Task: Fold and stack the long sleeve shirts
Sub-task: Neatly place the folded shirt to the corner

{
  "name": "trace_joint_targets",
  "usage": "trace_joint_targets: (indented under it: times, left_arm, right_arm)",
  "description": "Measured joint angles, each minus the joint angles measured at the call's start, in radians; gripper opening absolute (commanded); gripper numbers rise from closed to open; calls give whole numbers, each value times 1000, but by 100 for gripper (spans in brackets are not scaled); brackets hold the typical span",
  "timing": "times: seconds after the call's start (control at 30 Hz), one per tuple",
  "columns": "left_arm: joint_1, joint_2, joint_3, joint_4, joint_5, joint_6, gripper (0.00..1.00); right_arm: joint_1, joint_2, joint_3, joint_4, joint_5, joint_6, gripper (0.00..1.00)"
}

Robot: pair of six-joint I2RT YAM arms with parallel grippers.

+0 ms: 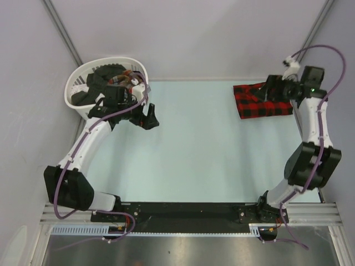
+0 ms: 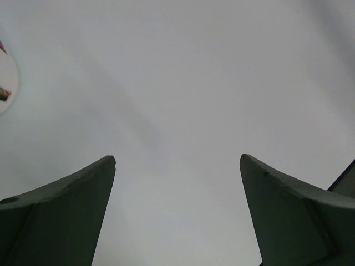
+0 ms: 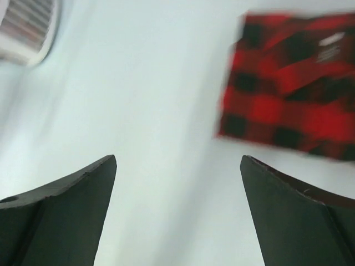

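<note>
A folded red-and-black checked flannel shirt point(image 1: 260, 102) lies at the table's far right; the right wrist view shows it at upper right point(image 3: 288, 105), blurred. My right gripper point(image 1: 266, 91) hovers over its left part, open and empty point(image 3: 177, 158). More cloth lies in the white slatted basket point(image 1: 77, 83) at the far left: dark clothes point(image 1: 97, 83) and a bit of finer plaid point(image 1: 119, 79). My left gripper point(image 1: 150, 118) is just right of the basket, open and empty point(image 2: 177, 158), facing a plain grey surface.
The pale table point(image 1: 194, 149) is bounded by grey walls behind and at both sides. The basket's edge shows at the left of the left wrist view point(image 2: 5, 83) and at the top left of the right wrist view point(image 3: 28, 27).
</note>
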Motion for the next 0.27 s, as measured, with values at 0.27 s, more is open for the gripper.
trace_joint_targets:
  times: [0.27]
  left_arm:
    - [0,-144,-282,-35,-127,55,99]
  right_arm:
    - [214,-395,-494,-119,64,-68,100]
